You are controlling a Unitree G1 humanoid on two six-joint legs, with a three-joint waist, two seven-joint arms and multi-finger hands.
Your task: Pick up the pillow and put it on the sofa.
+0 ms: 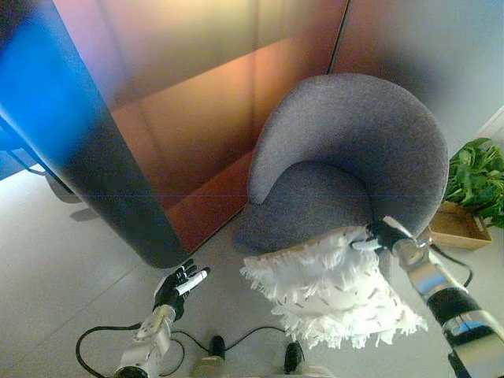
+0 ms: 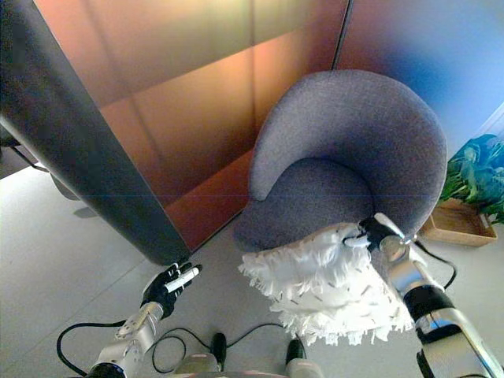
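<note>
While the grey sofa [image 1: 346, 157], a round tub-shaped seat, fills the middle of both views, a brown panelled wall [image 1: 197, 102] stands behind it and a dark column [image 2: 94, 157] leans across the left side. White fringed pillow [image 1: 327, 287] hangs in the air just in front of the seat's front edge, its upper right corner level with the cushion rim; whether it touches the rim I cannot tell. Right hand [image 1: 383, 235] is clamped on that upper corner, fingers curled round the cloth. Potted green plant [image 1: 476, 181] in a tan box sits on the floor to the right of the sofa. Left hand [image 1: 179, 287] shows low left, over pale floor, fingers loosely extended, holding nothing.
</note>
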